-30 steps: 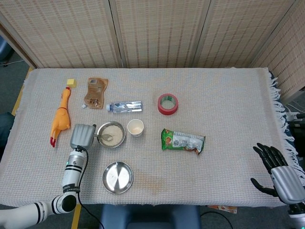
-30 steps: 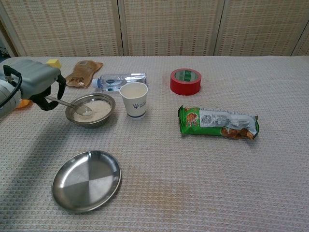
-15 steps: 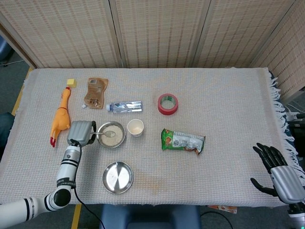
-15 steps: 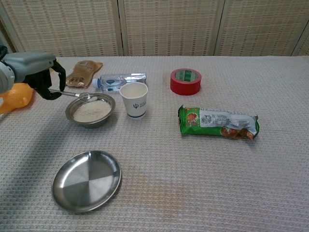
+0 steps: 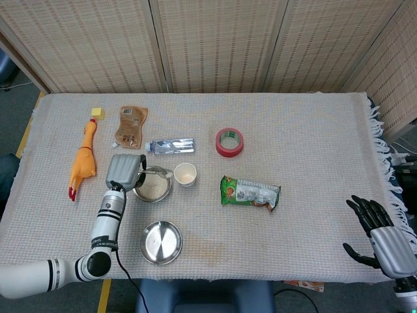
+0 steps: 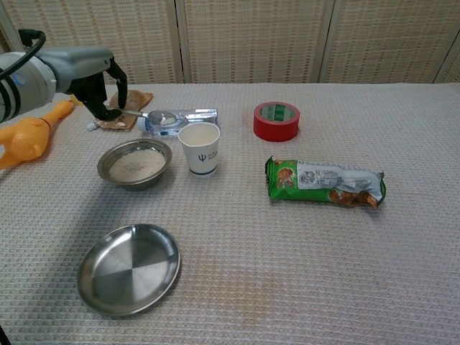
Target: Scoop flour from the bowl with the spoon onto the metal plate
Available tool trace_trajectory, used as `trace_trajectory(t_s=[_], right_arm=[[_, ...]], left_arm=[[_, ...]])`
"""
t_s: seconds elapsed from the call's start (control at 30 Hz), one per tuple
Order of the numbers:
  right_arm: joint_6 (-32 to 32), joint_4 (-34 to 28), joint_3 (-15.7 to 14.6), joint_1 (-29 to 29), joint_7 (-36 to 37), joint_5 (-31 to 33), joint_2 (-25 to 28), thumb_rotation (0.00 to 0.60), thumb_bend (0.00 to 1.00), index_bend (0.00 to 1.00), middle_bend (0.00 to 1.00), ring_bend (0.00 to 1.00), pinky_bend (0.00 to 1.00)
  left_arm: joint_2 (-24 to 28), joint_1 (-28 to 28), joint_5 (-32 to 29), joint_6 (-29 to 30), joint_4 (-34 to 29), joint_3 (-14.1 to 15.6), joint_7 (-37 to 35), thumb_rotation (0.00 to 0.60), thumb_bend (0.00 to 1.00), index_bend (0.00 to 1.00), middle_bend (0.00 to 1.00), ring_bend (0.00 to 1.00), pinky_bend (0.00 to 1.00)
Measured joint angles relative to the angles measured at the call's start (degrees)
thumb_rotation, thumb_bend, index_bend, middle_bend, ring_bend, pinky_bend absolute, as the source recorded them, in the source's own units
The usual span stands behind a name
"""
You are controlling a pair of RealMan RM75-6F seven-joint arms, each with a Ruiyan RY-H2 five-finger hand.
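- My left hand (image 6: 90,75) grips the spoon (image 6: 149,116) by its handle, lifted clear above the bowl (image 6: 134,163); its scoop carries flour.
- The bowl sits just below that hand, the metal plate (image 6: 129,269) nearer me on the bench (image 6: 302,259).
- My right hand (image 5: 381,236) hangs off the bench edge, fingers spread, holding nothing.
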Motion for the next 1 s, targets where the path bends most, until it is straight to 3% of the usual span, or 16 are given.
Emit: trace_trajectory(t_s=[0.33, 0.73, 1.0], right_arm=[[-0.4, 0.2, 0.1, 0.2, 0.8, 0.3, 0.2, 0.6, 0.18, 0.0, 0.0, 0.0, 0.0], [-0.2, 0.3, 0.2, 0.2, 1.2, 0.5, 0.3, 0.6, 0.18, 0.0, 0.0, 0.0, 0.0], [0.1, 0.3, 0.2, 0.0, 1.4, 0.7, 0.7, 0.6, 0.18, 0.0, 0.0, 0.0, 0.0]], left_arm=[[-6.4, -4.0, 4.1, 4.1, 7.4, 2.7, 1.6, 0.6, 0.4, 0.73, 1.0, 1.0, 1.0], [-14.2, -5.7, 14.1, 7.2, 19.3, 8.4, 1.9, 0.6, 0.4, 0.73, 1.0, 1.0, 1.0], [-19.6, -6.0, 25.8, 10.7, 33.1, 12.9, 1.1, 0.6, 0.4, 0.73, 1.0, 1.0, 1.0]])
